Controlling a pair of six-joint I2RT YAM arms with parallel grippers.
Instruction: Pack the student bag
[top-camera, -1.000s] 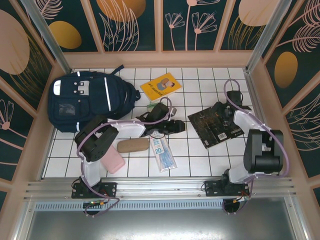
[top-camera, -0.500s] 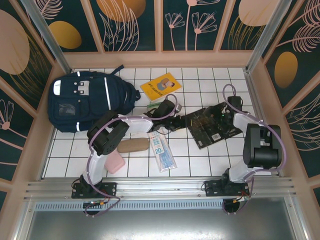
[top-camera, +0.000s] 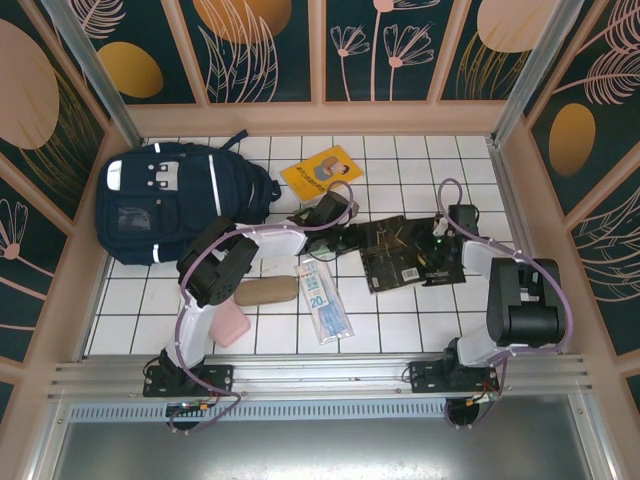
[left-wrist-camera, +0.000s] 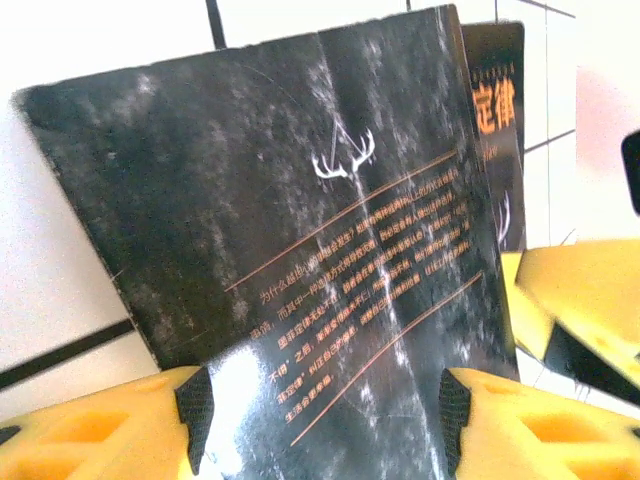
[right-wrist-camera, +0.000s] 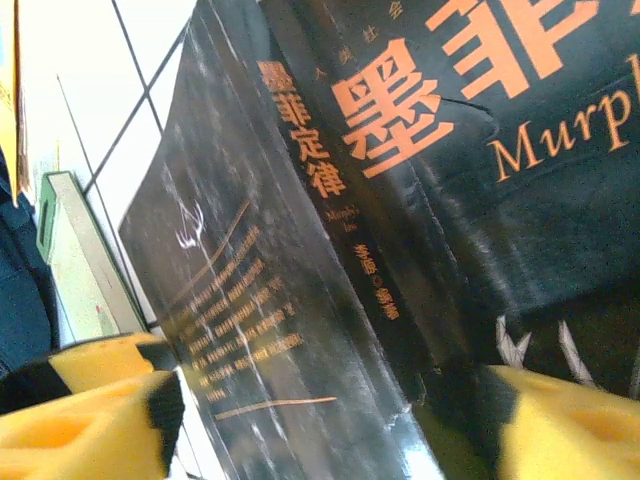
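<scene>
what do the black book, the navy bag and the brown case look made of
The black book: paper with a glossy, probably laminated cover; light glares off it and scuffs show white. The student bag: looks like woven fabric, matte navy, with white stripes. The brown case: smooth rounded shell, perhaps leatherette or plastic; too small to tell.

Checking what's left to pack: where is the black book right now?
In the top view, the black book is spread open right of centre, between the left pincer and right pincer, near-right of the yellow book.
</scene>
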